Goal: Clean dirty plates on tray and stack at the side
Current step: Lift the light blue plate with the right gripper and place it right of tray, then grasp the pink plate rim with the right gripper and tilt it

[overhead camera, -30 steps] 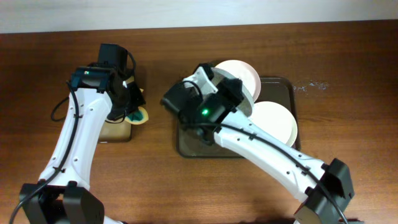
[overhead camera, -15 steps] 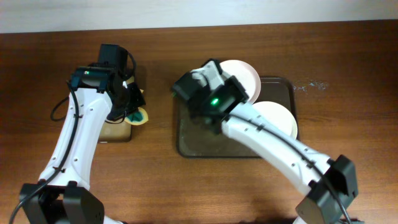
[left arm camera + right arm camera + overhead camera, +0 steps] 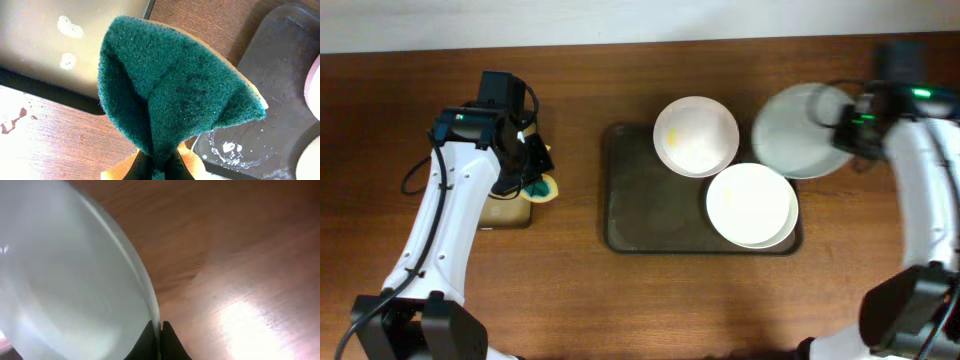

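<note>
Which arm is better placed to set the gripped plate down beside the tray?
Right. The right gripper pinches that plate's rim beyond the tray's right edge; the left gripper is far off, clamping a sponge.

Overhead: you look straight down on the table (image 3: 620,300) from well above, with its left and right ends out of frame.

Left wrist: you sit very near the green sponge (image 3: 170,95), which fills mid-frame. The tray (image 3: 280,75) at the right edge is shared with overhead.

Right wrist: you are pressed close to a plate (image 3: 60,280) at its rim. The view is blurred, with wood at right. Overhead shows that plate at upper right.
</note>
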`<state>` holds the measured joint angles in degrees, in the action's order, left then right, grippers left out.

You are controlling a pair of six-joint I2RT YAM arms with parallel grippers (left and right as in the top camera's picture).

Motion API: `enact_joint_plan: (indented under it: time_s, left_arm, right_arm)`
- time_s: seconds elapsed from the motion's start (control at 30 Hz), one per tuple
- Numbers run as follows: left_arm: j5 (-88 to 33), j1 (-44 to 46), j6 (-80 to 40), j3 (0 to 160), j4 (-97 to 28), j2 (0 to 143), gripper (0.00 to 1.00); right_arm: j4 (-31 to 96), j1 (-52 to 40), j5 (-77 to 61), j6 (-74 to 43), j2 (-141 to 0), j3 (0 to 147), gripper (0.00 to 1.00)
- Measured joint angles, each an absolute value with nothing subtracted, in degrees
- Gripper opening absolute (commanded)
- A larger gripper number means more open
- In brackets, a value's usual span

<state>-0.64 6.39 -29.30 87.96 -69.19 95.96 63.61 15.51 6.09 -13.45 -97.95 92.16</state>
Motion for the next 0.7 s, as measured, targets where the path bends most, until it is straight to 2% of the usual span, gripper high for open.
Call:
enact_joint_plan:
  time_s: [0.13,0.23,0.3,0.5,0.63,0.7]
  left_arm:
    - [-0.6,6.4,-29.3,88.0,-69.2,96.0,0.0]
    - [-0.6,6.4,-29.3,88.0,-69.2,96.0,0.0]
    - [-0.7,6.4,-29.3,88.0,-69.0,96.0,0.0]
    - [-0.6,6.4,-29.3,88.0,-68.8,96.0,0.0]
    - [-0.6,6.4,-29.3,88.0,-68.4,96.0,0.0]
    - [-0.6,6.4,-29.3,88.0,-68.0,96.0,0.0]
  right_arm:
    - [55.2,28.0,-2.5,-13.2,-99.8,87.0,0.04]
    - [49.8,33.7,-7.7,-13.3,-102.5,83.9,0.04]
    - [46.4,34.5,-9.4,-13.3,-104.3,82.6,0.08]
    - [41.2,34.3,-9.3,-15.1,-109.0,82.2,0.1]
    - [39.7,34.3,-8.2,-15.4,-110.5,82.1,0.2]
    - [38.2,34.3,-12.9,-15.6,-110.6,82.1,0.31]
